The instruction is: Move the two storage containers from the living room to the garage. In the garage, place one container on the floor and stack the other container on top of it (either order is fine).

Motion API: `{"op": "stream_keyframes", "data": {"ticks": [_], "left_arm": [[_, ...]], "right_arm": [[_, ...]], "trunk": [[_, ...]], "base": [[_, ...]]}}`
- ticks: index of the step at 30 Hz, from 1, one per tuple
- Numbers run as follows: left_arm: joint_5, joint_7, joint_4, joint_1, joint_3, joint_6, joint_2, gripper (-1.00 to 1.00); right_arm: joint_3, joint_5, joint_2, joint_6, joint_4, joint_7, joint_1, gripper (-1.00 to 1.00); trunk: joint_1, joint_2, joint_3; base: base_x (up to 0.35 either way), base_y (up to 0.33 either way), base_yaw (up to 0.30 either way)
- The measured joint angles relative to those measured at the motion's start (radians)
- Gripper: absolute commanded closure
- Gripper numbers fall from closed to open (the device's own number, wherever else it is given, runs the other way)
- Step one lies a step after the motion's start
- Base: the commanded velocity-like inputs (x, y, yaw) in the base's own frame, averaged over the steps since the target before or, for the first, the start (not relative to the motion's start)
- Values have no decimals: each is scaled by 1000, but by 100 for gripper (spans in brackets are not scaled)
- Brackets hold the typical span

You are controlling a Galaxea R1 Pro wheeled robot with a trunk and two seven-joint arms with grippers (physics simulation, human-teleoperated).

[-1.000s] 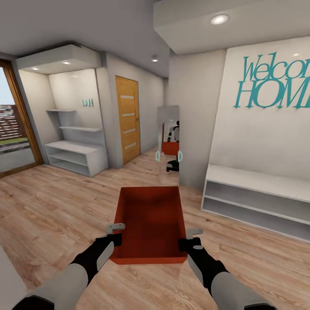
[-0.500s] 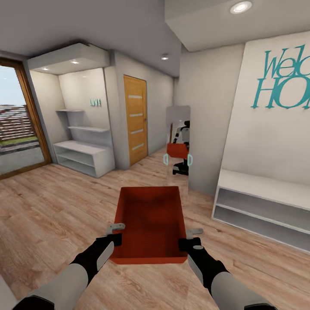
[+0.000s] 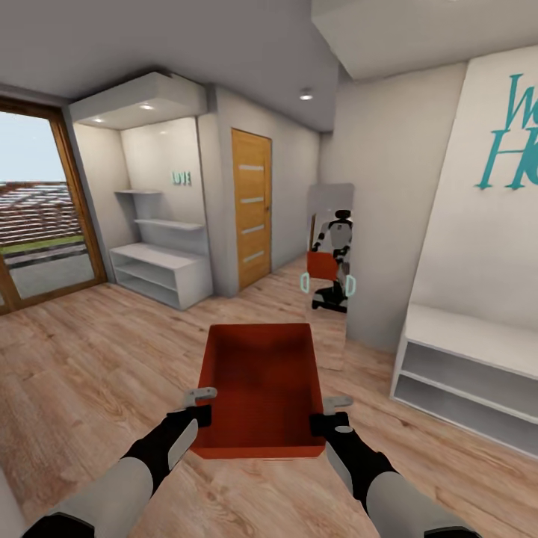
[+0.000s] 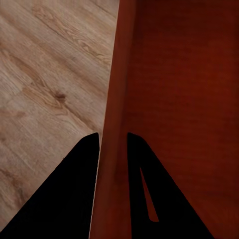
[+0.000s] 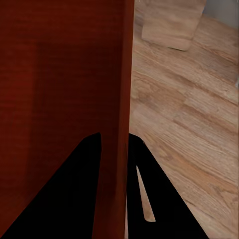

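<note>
One orange-red open-topped storage container (image 3: 258,381) hangs level in front of me above the light wood plank floor (image 3: 97,373). My left gripper (image 3: 201,405) is shut on its left wall near the near corner, and my right gripper (image 3: 329,415) is shut on its right wall. In the left wrist view the gripper (image 4: 113,137) has one black finger on each side of the container wall (image 4: 115,99). The right wrist view shows the same hold, the gripper (image 5: 114,135) astride the wall (image 5: 122,74). The garage and the other container are out of view.
A tall mirror (image 3: 329,224) leans on the wall ahead and reflects me with the bin. A wooden door (image 3: 251,209) stands left of it, with white shelving (image 3: 161,273) further left. A low white bench (image 3: 463,373) is at right, a glass door (image 3: 37,217) at far left.
The whole picture has shifted right as my view turned left; mirror, door and shelves slid right. The container and both grippers keep the same place before me.
</note>
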Motion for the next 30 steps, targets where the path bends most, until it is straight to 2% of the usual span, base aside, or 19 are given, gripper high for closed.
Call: {"op": "stream_keyframes", "data": {"ticks": [16,25,30], "left_arm": [[-1,0,-1,0,0,0,0,100],[-1,0,-2,0,-1,2,1,100],[-1,0,-3,0,-1,3,2,100]], "right_arm": [[-1,0,0,-2,0,0,0,100],[-1,0,1,0,0,-1,0,100],[-1,0,1,0,0,-2,0,100]], "trunk": [[0,0,0],[0,0,0],[0,0,0]], "base": [[322,0,2],[322,0,210],[322,0,55]]}}
